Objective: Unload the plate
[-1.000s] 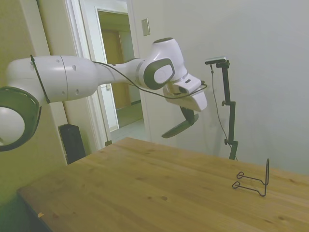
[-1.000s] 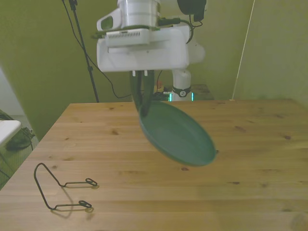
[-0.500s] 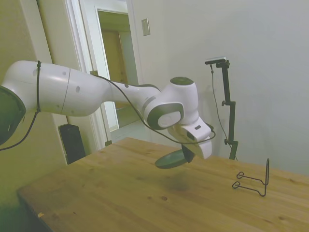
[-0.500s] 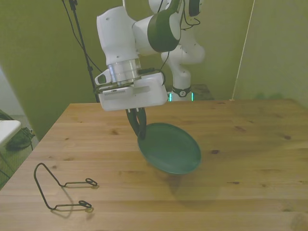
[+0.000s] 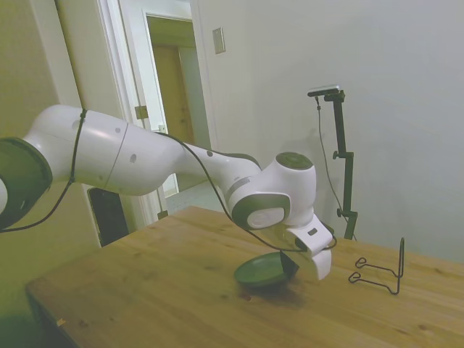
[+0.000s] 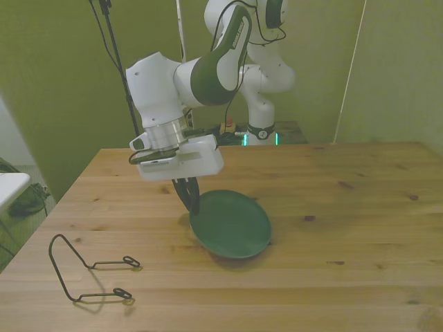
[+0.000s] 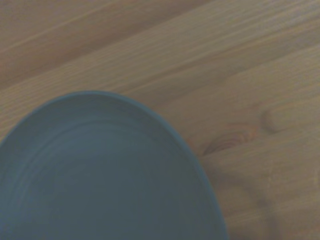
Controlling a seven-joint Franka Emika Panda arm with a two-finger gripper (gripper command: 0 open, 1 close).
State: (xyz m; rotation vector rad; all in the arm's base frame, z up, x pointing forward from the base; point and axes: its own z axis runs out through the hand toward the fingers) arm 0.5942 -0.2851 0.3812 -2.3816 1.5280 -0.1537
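The dark-green plate [image 6: 232, 225] lies low over the middle of the wooden table [image 6: 360, 207], touching it or just above it; I cannot tell which. My gripper [image 6: 191, 200] is shut on the plate's rim at the edge toward the front view's left. In the side view the plate [image 5: 261, 270] sits under the wrist, and the gripper [image 5: 291, 265] holds its right edge. The wrist view shows the plate [image 7: 100, 170] from close by, with bare wood beside it.
A thin black wire stand [image 6: 83, 273] sits on the table near the front view's left corner, well apart from the plate. In the side view the wire stand [image 5: 381, 271] is to the right of the gripper.
The arm has come down with the plate, from high above the table to right at its surface. The plate has levelled out and its shadow has closed up under it.
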